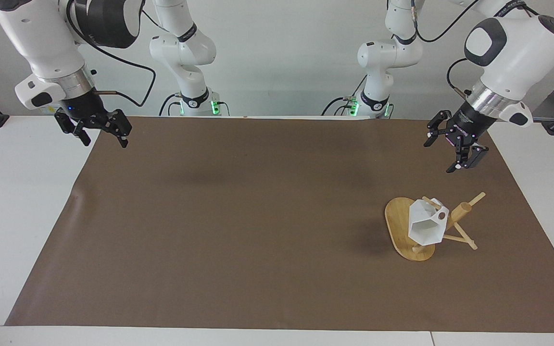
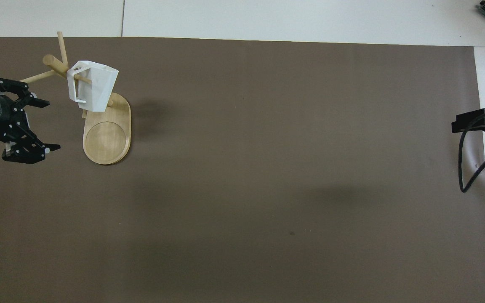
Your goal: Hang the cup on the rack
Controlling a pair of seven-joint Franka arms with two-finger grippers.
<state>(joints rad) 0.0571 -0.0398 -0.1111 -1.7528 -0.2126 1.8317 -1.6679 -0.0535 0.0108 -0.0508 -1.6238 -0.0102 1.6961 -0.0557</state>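
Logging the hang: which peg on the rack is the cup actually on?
The cup hangs by its handle on the rack's peg that points toward the table's middle, over the oval base. The other pegs are bare.

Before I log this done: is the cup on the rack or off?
On: the cup hangs by its handle from a rack peg; the open left gripper is clear of it.
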